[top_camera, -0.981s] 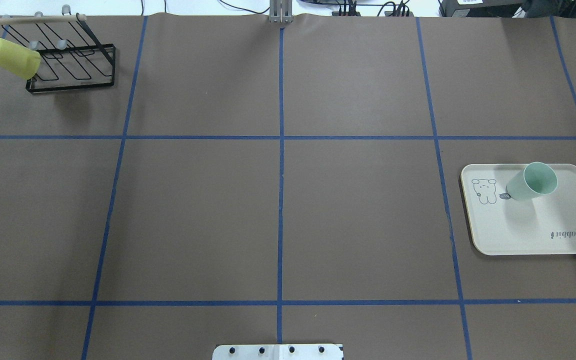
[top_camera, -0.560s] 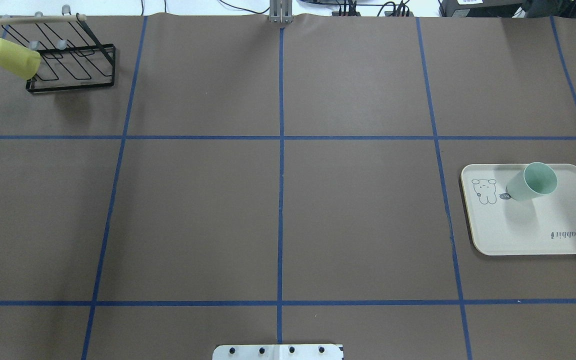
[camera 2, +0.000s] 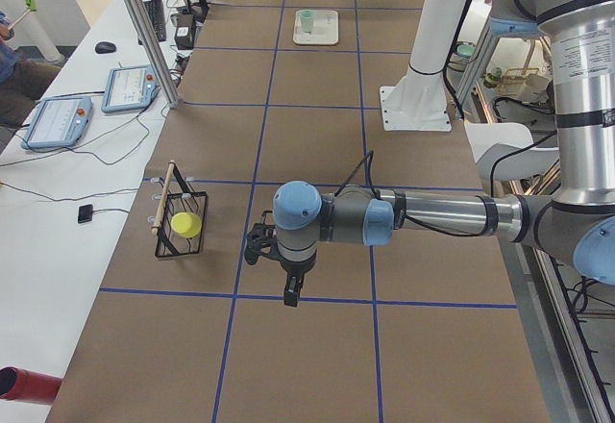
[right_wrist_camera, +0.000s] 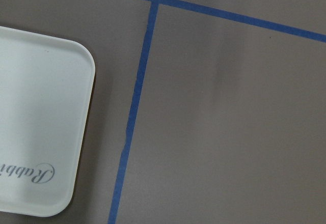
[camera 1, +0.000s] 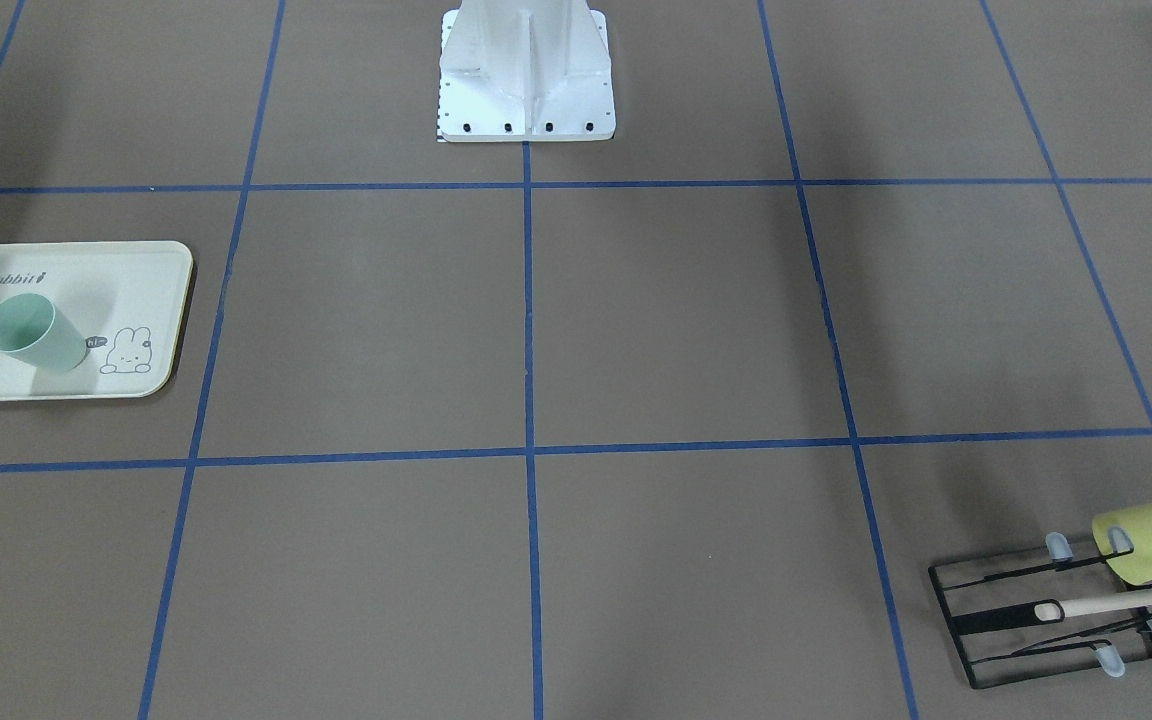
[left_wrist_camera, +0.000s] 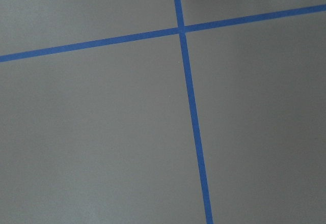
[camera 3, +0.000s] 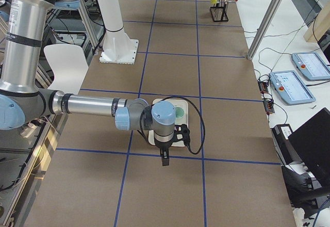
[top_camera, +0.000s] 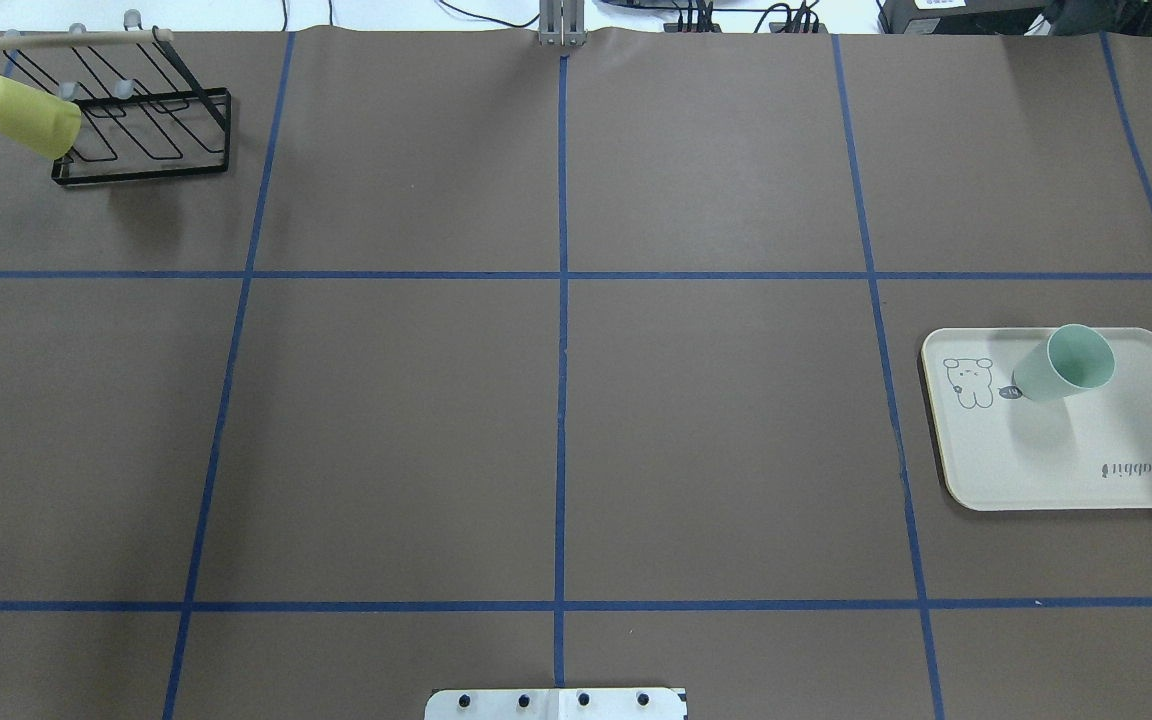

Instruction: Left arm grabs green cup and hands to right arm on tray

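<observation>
Though only side views show left end effector point(camera 2: 289, 299), right end effector point(camera 3: 164, 161), spread unclear.

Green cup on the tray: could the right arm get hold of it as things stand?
Probably yes. The green cup stands upright and alone on the tray, with nothing crowding it, and the right arm hovers near the tray.

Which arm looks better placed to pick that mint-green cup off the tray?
Probably the right. The right gripper hangs close by the tray, where the green cup stands upright; its wrist camera shows the tray's corner. The left gripper hangs toward the table's other end, near the black rack.
</observation>
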